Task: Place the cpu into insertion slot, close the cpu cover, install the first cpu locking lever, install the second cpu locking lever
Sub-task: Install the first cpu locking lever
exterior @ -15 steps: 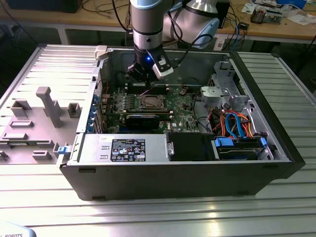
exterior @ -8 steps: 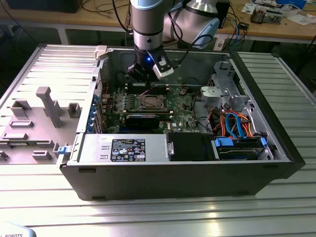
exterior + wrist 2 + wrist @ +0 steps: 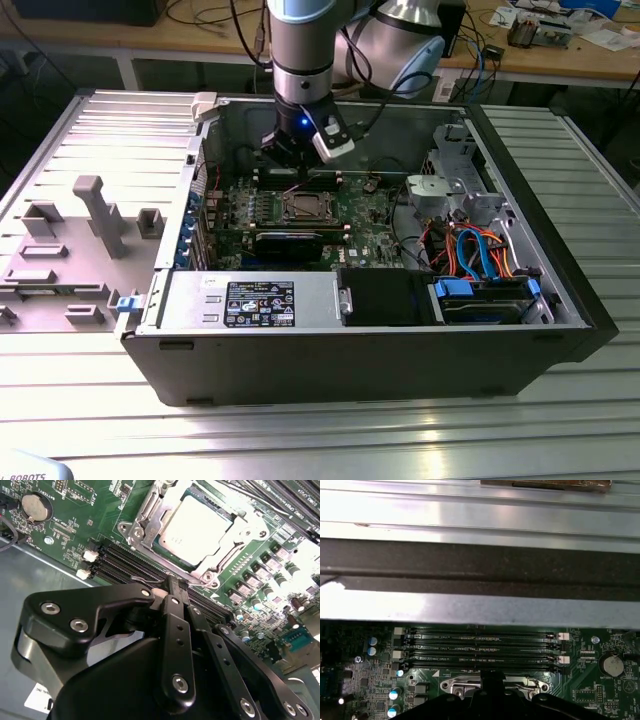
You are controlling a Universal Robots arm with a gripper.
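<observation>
- Second wrist view: cpu [image 3: 200, 527], flat silver-grey square, sits in the insertion slot [image 3: 150, 510] under the shiny cpu cover [image 3: 225, 555] frame; green board around it.
- My arm hangs straight down into the open case [image 3: 560, 300] in the exterior view, gripper [image 3: 292, 160] above the socket's far edge.
- Black fingers [image 3: 175, 610] look pressed together, nothing pinched.
- Fingertips sit just beside the cover's edge, over the memory slots [image 3: 480, 650].
</observation>
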